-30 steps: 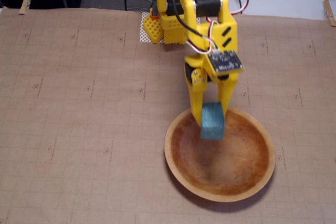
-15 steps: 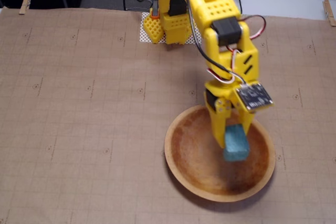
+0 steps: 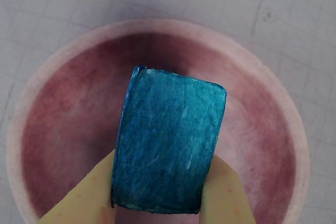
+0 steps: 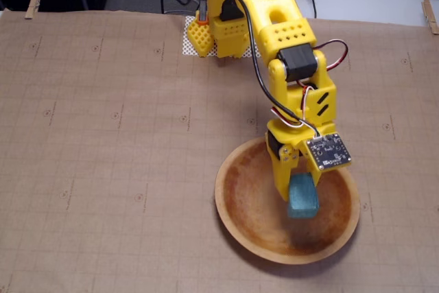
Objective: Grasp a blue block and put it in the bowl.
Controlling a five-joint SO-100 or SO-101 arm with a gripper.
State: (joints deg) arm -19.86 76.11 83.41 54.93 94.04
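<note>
Brown gridded paper (image 4: 103, 135) covering the table, one wooden bowl (image 4: 230, 214), one yellow gripper (image 4: 300, 197) clenched on one blue block (image 3: 168, 148), teal, streaky matte paint, held between the jaws above the bowl's inside.

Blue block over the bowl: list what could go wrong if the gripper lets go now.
1. The blue block hangs clamped in the gripper above the bowl, apparently not touching it; dropped, it may bounce or tumble on the hard wood.
2. In the fixed view it sits right of the bowl's middle, so it might slide toward that rim.
3. The fingers grip its sides closely; it might cling to one and fall crooked.
</note>
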